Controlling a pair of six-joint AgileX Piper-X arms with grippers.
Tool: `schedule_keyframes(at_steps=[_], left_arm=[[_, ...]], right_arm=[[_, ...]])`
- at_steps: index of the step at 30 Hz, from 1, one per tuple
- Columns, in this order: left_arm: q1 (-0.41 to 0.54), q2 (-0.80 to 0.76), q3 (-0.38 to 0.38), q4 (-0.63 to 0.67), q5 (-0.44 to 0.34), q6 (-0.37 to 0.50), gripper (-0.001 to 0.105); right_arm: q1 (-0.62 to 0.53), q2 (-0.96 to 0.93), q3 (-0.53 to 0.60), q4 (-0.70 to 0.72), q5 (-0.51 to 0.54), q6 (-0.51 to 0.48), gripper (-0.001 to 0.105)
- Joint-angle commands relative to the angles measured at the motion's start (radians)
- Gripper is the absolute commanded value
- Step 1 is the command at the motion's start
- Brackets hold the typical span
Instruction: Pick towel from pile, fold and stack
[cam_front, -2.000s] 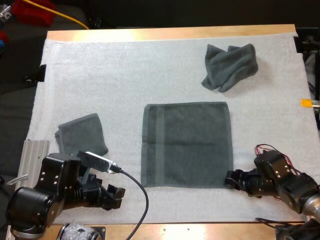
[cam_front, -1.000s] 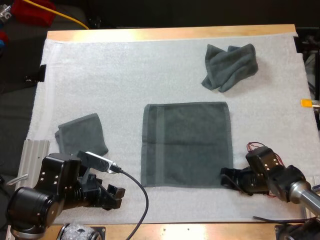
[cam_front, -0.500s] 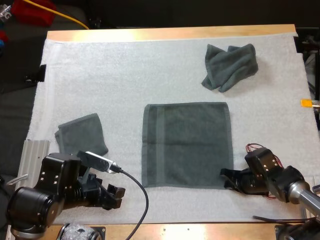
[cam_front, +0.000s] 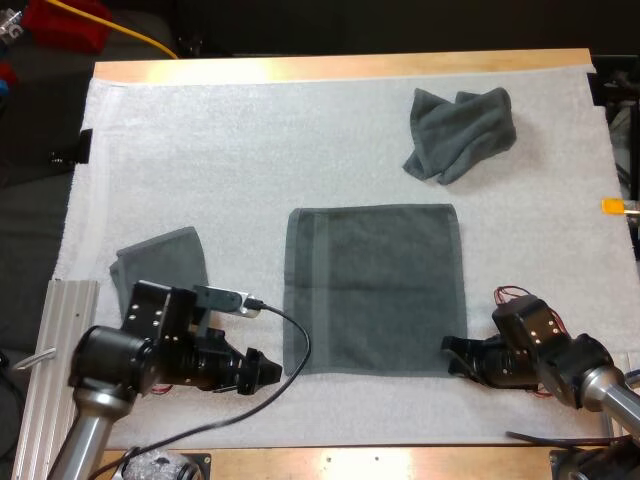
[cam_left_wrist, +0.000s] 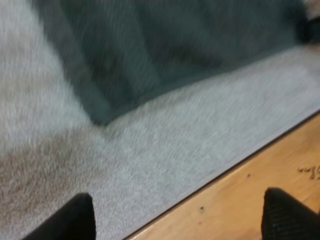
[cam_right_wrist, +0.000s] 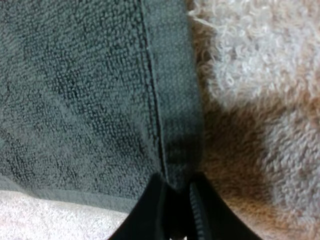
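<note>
At the near edge, the left gripper (cam_front: 268, 371) hangs released, fingers apart over bare mat (cam_front: 250, 150), just short of the spread towel (cam_front: 373, 290) and its near left corner. The right gripper (cam_front: 452, 356) is clenched on that towel's near right hem. A lift by the right alone would likely drag the cloth askew, and the left could nip mat instead of corner. The left arm hides the near edge of the folded towel (cam_front: 160, 262). The crumpled towel (cam_front: 460, 130) lies far right.

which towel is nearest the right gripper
The flat towel in the middle: the right gripper pinches its corner. The crumpled towel and folded towel lie farther off.
</note>
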Motion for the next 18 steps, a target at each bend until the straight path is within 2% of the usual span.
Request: schedule_keyframes(at_steps=[1,4,9,18], left_arm=[[-0.004,0.008,0.021,-0.044,0.006,-0.022,0.066],[-0.004,0.033,0.075,-0.119,0.011,-0.053,0.066],[-0.004,0.091,0.124,-0.222,0.012,-0.089,0.066],[-0.004,0.275,0.131,-0.304,0.012,-0.101,0.066]], right_arm=[[0.002,-0.004,0.004,0.017,0.002,0.003,0.001],[0.002,-0.004,0.004,0.017,0.002,0.003,0.001],[0.002,-0.004,0.004,0.017,0.002,0.003,0.001],[0.002,-0.004,0.004,0.017,0.002,0.003,0.001]])
